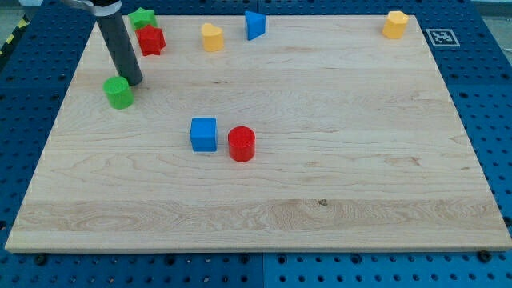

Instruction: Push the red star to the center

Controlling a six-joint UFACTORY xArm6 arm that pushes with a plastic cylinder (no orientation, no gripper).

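Nearest the camera, the red cylinder (242,144) and the blue cube (204,134) sit side by side, well off from my tip (133,82) toward the view's bottom right. This arm carries no claw, so nothing opens, closes or clamps; the rod simply stands on the desk (320,200) with its tip just beside, perhaps touching, the green cylinder (119,93) at its lower left.

What the coming push turns on, as I judge it: the red star (150,40) lies near my tip, toward the view's top and slightly right, close to the desk's far edge, with a green star-like block (143,18) touching or nearly touching it beyond. The centre lies down and to the right of the star, so my tip probably has to get round to the star's upper-left side first.

Further right of my tip along the far edge sit a yellow block (212,37), a blue block (254,25) and another yellow block (394,25).

No readable writing or brand shows; only a black-and-white square marker (441,37) off the desk's far right corner.
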